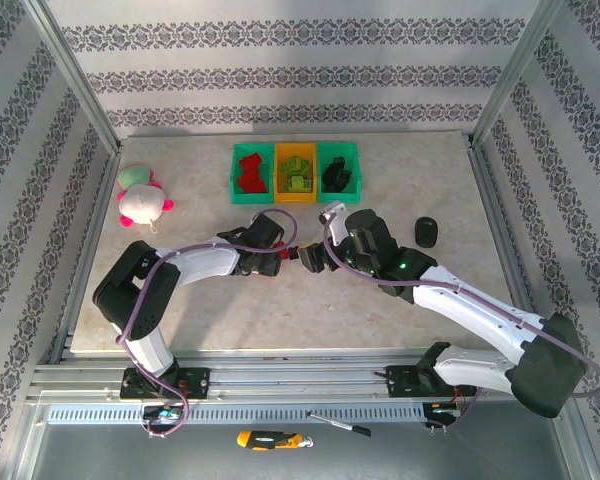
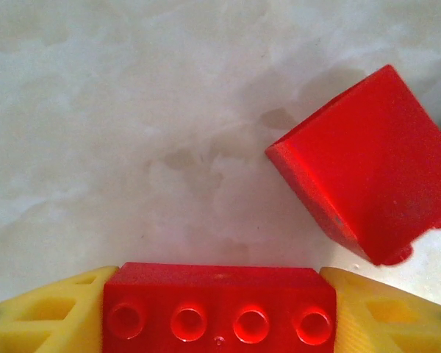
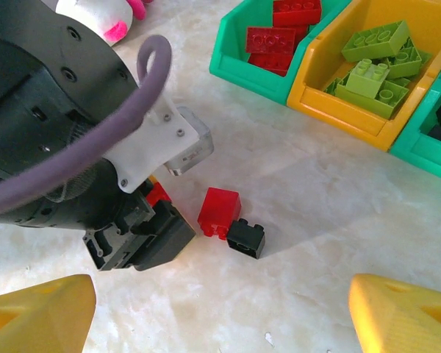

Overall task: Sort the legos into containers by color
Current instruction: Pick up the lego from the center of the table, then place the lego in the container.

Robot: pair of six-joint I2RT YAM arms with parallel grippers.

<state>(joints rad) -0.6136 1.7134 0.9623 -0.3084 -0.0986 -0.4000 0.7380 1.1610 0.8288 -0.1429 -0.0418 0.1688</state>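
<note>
Here, left end effector (image 2: 219, 283) pinches red brick (image 2: 219, 312); right end effector (image 3: 220, 298) gapes.

A pale, marble-patterned table (image 1: 280, 320) fills the middle of the top view. Walls (image 1: 280, 60) papered in white with grey ornamental bands close it in at 12, 9 and 3 o'clock. Bare metal posts (image 1: 75, 78) rise at 10 and 2 o'clock. Metal rails (image 1: 300, 372) run along the 6 o'clock edge. The light is even, with soft shadows.
</note>
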